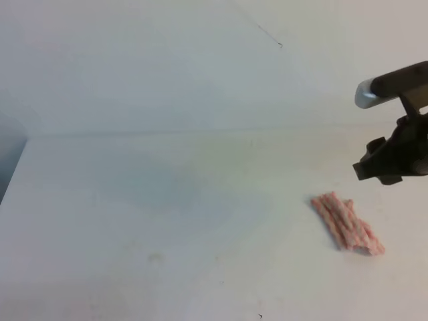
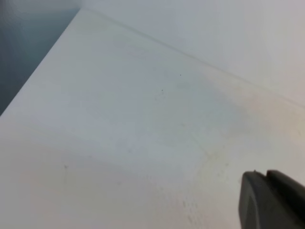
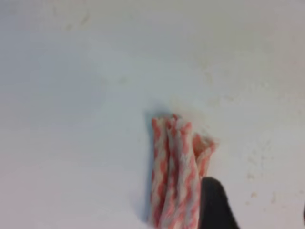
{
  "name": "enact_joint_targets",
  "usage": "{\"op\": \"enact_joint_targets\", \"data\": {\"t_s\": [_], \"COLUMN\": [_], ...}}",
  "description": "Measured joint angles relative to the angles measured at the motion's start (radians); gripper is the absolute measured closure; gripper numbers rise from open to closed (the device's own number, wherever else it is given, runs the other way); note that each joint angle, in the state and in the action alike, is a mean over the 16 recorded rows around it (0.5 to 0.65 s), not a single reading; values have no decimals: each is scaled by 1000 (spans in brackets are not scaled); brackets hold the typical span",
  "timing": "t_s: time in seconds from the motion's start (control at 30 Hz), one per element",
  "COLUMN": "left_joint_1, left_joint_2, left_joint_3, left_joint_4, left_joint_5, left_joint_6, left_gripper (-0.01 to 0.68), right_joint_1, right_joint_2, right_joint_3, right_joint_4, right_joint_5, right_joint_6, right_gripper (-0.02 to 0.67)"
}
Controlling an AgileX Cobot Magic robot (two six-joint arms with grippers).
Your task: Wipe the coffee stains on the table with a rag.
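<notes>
From the exterior high view I see the large plain white bench [image 1: 134,200] with the small pink-red and white striped cloth rag [image 1: 347,223] lying bunched into a narrow strip on its right side. My right claw [image 1: 388,164] hangs above and just right of the rag, clear of the cloth, with nothing in it; from this angle I cannot judge how wide its jaws stand. No clear tan coffee blotch shows here, only a faint greyish patch near the middle of the bench and a tiny smudge toward the lower left.

In the left wrist view I get a bare stretch of the white bench [image 2: 119,133] with a few tiny dark specks and a faint warm tint toward the right. A dark part of my left claw [image 2: 271,200] shows in the lower right corner; I cannot tell whether it is open or closed, and it holds nothing that I can see.

In the right wrist view the striped rag [image 3: 174,171] lies folded lengthwise on the bench [image 3: 71,119]. One dark fingertip [image 3: 215,205] of my right claw sits just right of the rag's lower end, the other barely shows at the far right edge, so the jaws stand wide apart and grip nothing.
</notes>
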Motion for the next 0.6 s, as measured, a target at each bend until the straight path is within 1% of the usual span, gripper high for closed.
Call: {"op": "enact_joint_targets", "data": {"t_s": [0.2, 0.3, 0.37, 0.6], "left_joint_1": [0, 0, 0, 0], "left_joint_2": [0, 0, 0, 0], "left_joint_3": [-3, -3, -3, -3], "left_joint_4": [0, 0, 0, 0], "left_joint_5": [1, 1, 1, 1], "left_joint_6": [0, 0, 0, 0], "left_gripper": [673, 673, 673, 673], "right_joint_1": [0, 0, 0, 0], "right_joint_2": [-96, -157, -195, -284], "right_joint_3": [0, 0, 0, 0], "right_joint_4": [55, 84, 101, 119], "right_joint_5": [28, 51, 68, 118], "right_joint_6": [-49, -68, -81, -93], "right_gripper": [557, 630, 651, 653]}}
